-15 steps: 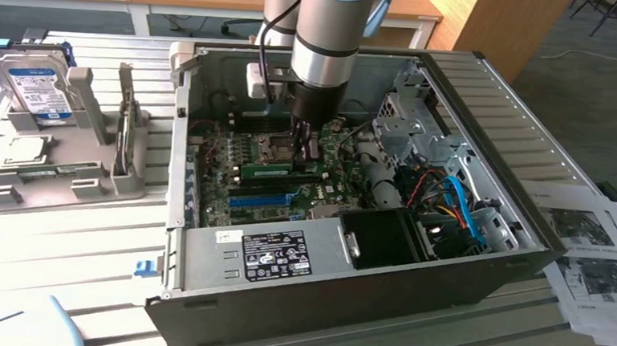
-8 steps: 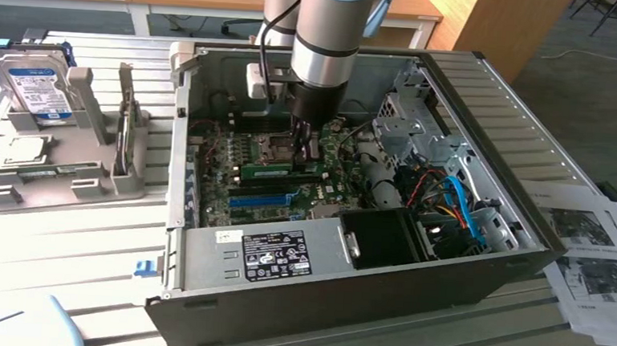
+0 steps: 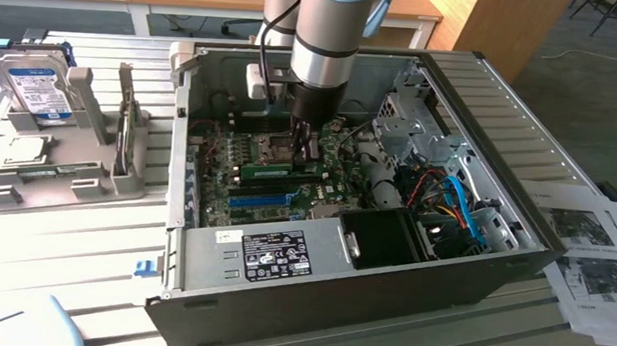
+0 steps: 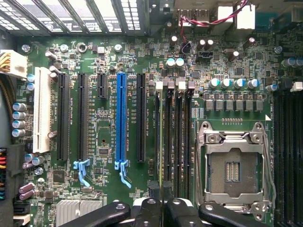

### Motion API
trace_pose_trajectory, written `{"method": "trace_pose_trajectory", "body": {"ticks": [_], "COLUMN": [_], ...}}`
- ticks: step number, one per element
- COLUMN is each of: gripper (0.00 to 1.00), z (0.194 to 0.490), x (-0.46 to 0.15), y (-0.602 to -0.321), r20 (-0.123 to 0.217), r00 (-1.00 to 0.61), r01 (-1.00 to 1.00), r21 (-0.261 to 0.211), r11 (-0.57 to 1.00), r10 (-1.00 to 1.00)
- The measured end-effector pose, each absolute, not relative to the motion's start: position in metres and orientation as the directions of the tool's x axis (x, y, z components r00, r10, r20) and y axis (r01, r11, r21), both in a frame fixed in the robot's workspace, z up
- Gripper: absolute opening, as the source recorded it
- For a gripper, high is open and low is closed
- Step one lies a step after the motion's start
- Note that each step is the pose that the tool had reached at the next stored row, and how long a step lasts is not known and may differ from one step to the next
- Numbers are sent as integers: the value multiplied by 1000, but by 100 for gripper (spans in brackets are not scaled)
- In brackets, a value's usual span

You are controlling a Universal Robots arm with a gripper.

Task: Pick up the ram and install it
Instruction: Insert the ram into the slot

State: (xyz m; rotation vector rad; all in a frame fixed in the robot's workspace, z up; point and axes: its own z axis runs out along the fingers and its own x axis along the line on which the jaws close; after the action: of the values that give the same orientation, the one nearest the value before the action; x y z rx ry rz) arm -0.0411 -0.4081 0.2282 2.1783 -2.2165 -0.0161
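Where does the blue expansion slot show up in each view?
Exterior view: the blue expansion slot lies on the motherboard, in the middle of the case.
Wrist view: the slot runs between black slots.
Shared landmark: the empty processor socket, beyond the memory slots.

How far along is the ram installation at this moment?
Done: the ram is already inside the case, at the memory slots. In hand: the gripper is shut on it. Left: it is not released, and I cannot tell whether it is fully seated.
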Motion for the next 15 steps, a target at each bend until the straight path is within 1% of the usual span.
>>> {"method": "trace_pose_trajectory", "body": {"ticks": [15], "gripper": [11], "z": [227], "x": [-41], "y": [-408], "r20": [17], "r00": [-12], "r01": [-999], "r21": [31], "r11": [13], "r10": [-1000]}}
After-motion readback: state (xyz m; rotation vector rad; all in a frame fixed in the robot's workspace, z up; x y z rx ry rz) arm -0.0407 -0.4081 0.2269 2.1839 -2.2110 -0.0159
